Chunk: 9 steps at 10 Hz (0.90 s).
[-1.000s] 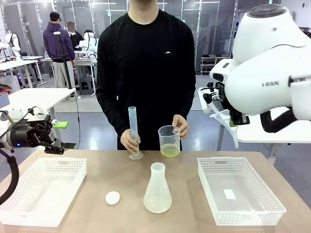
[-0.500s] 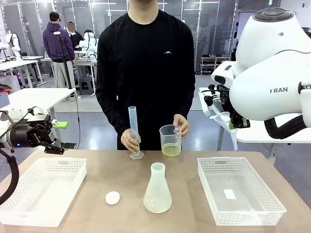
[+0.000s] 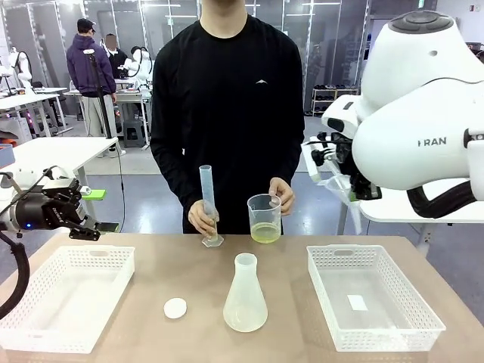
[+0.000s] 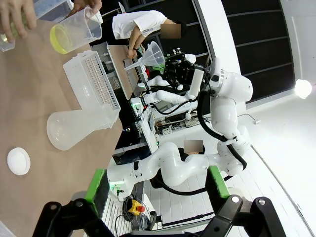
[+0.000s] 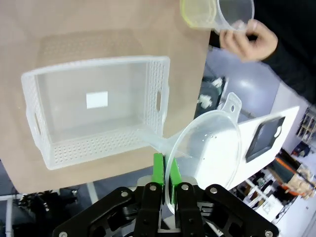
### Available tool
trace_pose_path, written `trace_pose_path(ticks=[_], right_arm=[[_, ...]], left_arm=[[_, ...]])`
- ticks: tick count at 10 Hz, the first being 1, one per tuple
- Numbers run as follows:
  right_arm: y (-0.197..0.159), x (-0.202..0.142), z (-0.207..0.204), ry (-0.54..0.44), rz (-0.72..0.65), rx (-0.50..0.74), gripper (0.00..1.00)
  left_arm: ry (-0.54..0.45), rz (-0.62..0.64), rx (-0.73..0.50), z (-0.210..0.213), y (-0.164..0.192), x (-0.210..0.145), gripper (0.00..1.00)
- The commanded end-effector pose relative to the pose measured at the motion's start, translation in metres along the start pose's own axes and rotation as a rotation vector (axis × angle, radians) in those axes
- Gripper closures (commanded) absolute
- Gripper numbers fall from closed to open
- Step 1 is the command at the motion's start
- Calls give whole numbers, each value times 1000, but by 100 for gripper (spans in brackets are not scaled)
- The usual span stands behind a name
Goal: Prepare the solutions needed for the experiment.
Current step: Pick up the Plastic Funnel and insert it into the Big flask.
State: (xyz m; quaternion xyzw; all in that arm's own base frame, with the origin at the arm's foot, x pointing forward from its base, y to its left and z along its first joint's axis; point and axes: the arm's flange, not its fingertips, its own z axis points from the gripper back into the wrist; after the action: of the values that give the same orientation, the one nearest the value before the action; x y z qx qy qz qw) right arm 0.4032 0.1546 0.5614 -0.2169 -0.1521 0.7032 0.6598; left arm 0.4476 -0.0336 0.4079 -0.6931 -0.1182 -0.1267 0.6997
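Your right pincer [image 5: 166, 170] clamps the clear plastic funnel [image 5: 207, 143] by its rim, presumably for the frosted conical flask [image 3: 245, 299]; left pincer [image 4: 157, 185] gapes empty.

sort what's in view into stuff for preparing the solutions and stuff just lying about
In use: yellow solution in the beaker in the person's hand; measuring cylinder; flask; funnel pinched in the right gripper.
Lying about: white cap; left basket; right basket.

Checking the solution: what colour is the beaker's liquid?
The liquid is pale yellow, clearest in the front view.
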Motion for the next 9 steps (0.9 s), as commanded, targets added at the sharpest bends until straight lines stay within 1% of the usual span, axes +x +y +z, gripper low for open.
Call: trace_pose_path(ticks=[1,3,4,5,8,9], right_arm=[[7,29,12,-103,88,-93,96],[11,57,27,-243,168,-179,96],[12,70,33,-331,202,-175,96],[15,85,37,-430,266,-155,96],[29,109,50,-557,393,-150,96],[36,111,54,-565,407,-159,96]], left_arm=[[-6,-15,-5,-1,-2,0,0],[-6,-15,-5,-1,-2,0,0],[-6,-15,-5,-1,-2,0,0],[-6,-15,-5,-1,-2,0,0],[-6,-15,-5,-1,-2,0,0],[-6,-15,-5,-1,-2,0,0]])
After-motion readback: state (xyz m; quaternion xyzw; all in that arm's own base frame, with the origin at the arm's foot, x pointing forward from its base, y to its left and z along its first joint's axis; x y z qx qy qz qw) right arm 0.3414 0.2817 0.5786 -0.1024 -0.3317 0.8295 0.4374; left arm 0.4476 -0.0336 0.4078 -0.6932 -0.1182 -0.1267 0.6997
